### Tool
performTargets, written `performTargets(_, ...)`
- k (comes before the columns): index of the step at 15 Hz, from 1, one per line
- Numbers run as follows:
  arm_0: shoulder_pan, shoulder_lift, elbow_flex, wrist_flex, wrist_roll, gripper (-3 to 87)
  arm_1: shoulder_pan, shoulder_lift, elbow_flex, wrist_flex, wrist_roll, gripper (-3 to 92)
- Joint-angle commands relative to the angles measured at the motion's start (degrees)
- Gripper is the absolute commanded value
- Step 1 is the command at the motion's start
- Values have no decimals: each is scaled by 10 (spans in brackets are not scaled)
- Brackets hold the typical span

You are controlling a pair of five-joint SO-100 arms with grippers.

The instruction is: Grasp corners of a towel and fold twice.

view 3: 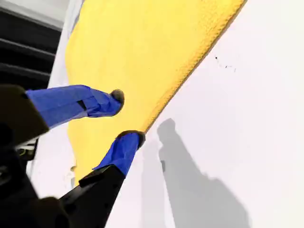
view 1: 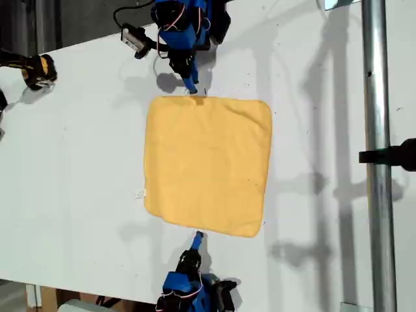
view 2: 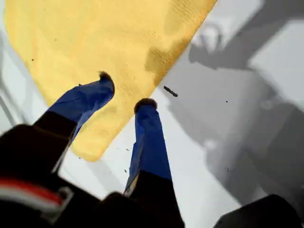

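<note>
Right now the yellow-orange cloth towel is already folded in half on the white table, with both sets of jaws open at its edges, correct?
Not folded: the exterior view shows the yellow-orange cloth towel lying flat, fully spread. The rest holds: white table, my first gripper and my second gripper open at its edges.

Plain yellow-orange towel [view 1: 208, 162], blue claws

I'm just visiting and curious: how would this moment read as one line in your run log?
towel: flat, unfolded | my first gripper: open over towel edge | my second gripper: open over towel edge | folds: not yet done
</note>
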Motion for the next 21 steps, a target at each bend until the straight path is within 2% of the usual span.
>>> performTargets(1,-107,-1,3,0,-202,-5,15,4,-18,11,-11,-1)
performTargets(8,-107,-1,3,0,-197,-5,2,4,-22,13,-7,-1)
performTargets(12,-107,-1,3,0,-198,-5,-15,-5,-108,11,-40,-1)
performTargets(16,-107,-1,3,0,-198,-5,-69,-255,-308,-21,-99,-1)
performTargets(21,-106,-1,3,0,-198,-5,-207,-526,-548,-18,-167,-2)
